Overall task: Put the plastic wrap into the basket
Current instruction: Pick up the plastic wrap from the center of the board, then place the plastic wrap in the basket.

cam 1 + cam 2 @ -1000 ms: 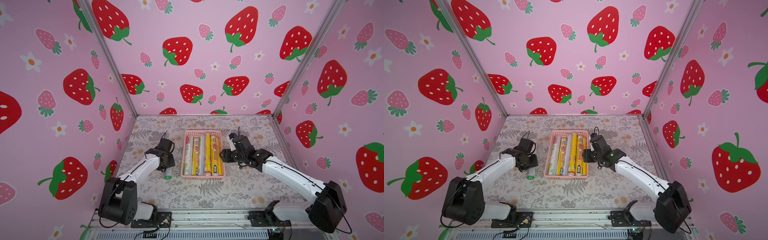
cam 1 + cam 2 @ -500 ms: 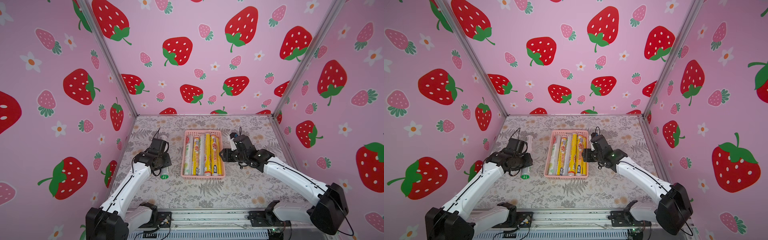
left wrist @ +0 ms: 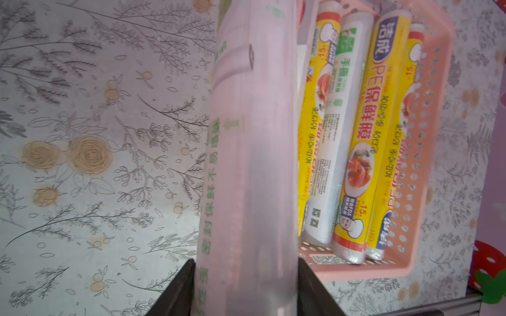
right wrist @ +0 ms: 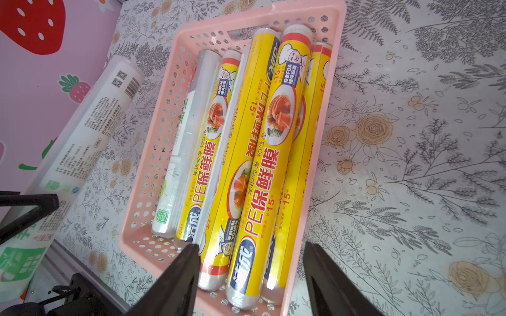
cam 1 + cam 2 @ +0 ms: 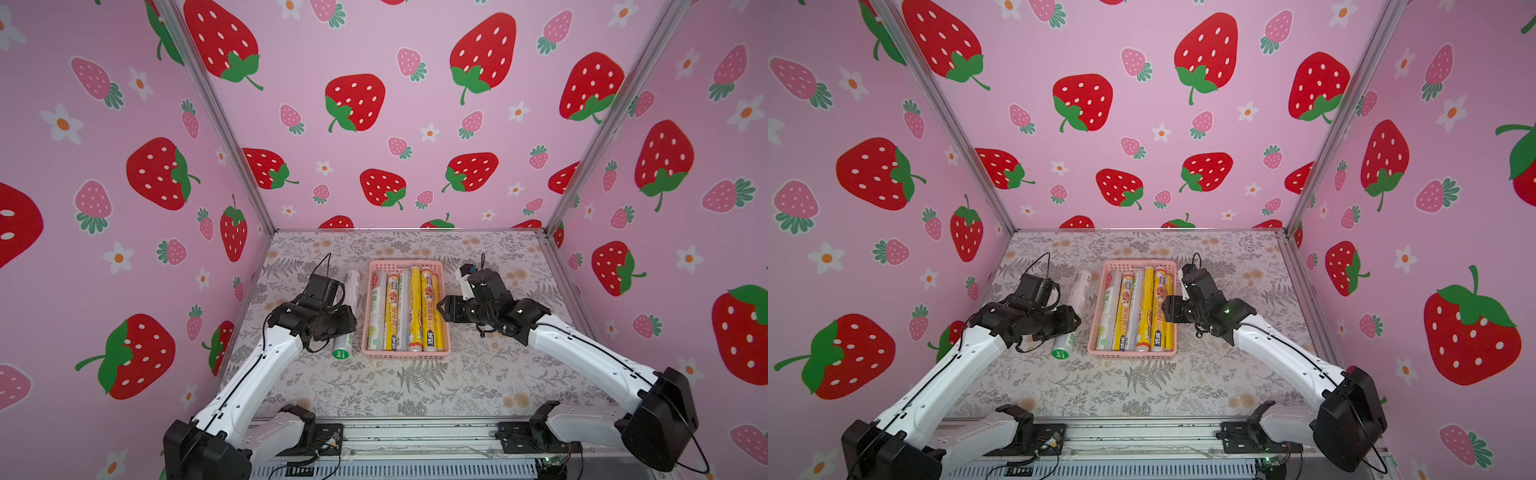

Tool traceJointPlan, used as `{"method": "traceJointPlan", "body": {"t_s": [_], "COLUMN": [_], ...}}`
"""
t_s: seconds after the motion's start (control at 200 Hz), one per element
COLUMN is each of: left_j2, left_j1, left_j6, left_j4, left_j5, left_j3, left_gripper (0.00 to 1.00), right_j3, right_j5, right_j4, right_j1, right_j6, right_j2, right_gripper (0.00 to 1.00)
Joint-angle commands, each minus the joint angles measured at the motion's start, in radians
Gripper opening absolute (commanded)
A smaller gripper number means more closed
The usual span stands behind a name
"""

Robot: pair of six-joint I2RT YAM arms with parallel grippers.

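One roll point(image 5: 352, 284) is left of the basket point(image 5: 405, 354), other rolls point(image 5: 415, 307) inside.

Pink basket point(image 4: 161, 123) packed with yellow rolls point(image 4: 262, 169); white roll point(image 4: 90, 128) held outside, alongside; right gripper point(image 4: 249, 246) spread over basket end.

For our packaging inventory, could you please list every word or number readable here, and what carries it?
"PE保鲜膜": yellow roll, red print.
"洁成": same roll, blue oval.
"15": same roll.
"FDA": white roll, green badge.
"手撕": clear roll between yellow ones.
Fine print and barcode on the outer roll beside the basket: too small.
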State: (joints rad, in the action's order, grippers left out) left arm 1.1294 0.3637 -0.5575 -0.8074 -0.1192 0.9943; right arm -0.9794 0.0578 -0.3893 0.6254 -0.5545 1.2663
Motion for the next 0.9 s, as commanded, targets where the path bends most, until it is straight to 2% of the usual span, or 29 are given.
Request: {"method": "traceJointPlan", "body": {"t_s": [0.0,0.25,0.63,0.89], "left_j2": [0.032,0.174,0.302,0.339], "left_j1": [0.062,0.16,0.195,0.225], "left_j6": [-0.012,-0.046,-0.091,-0.123], "left_j4": [0.108,0.201,0.313,0.41], "left_j5": [-0.033,-0.025,0.053,0.113], "left_j3": [0.089,0.126,0.134,0.094], "left_gripper": [0.5,0.5,0.49,0.49], "right_j3": [0.014,0.024,0.03,0.039], "right_j5": [0.004,-0.006,-0.016,-0.018], "right_j4": [0.018,0.02,0.014,0.016], "right_j1": [-0.002,-0.002,-0.002,-0.002], "right_j6": [-0.005,0.006,0.025,0.029], "right_j2": [-0.022,-0.024,-0.014,-0.016], "right_gripper": [0.64,0.65,0.65,0.65]}}
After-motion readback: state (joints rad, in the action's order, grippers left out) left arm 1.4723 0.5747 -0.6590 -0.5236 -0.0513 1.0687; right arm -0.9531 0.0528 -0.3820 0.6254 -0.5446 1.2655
